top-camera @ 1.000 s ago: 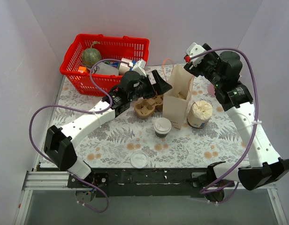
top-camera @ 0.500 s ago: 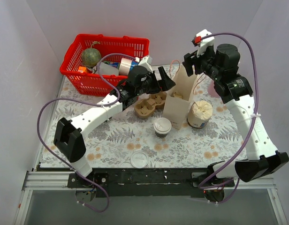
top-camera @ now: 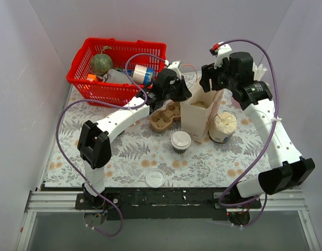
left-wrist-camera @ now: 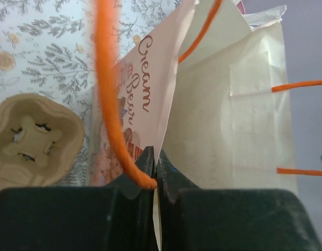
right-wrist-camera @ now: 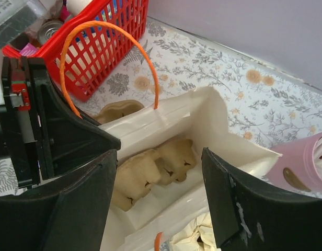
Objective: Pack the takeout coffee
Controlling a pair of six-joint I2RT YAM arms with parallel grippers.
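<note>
The takeout coffee point(top-camera: 181, 141), a small cup with a dark lower band and a white lid, stands on the table in front of the cream paper bag point(top-camera: 200, 112). At the bag's left rim, my left gripper point(top-camera: 188, 94) is shut on the paper edge point(left-wrist-camera: 157, 162), right beside the orange handle point(left-wrist-camera: 108, 94). Above the bag's open mouth hangs my right gripper point(right-wrist-camera: 161, 204), open, with one finger on each side and nothing between them. A cardboard cup carrier point(right-wrist-camera: 156, 170) lies at the bottom of the bag.
A second cardboard carrier point(top-camera: 165, 117) lies left of the bag. A white tub topped with crumpled paper point(top-camera: 222, 127) stands to its right. A loose white lid point(top-camera: 155, 178) lies near the front edge. The red basket point(top-camera: 116, 70) fills the back left. A pink object point(right-wrist-camera: 302, 167) sits to the right of the bag.
My left gripper has reached right to the bag's rim and shut on the paper edge. My right gripper has come down over the bag's mouth.
</note>
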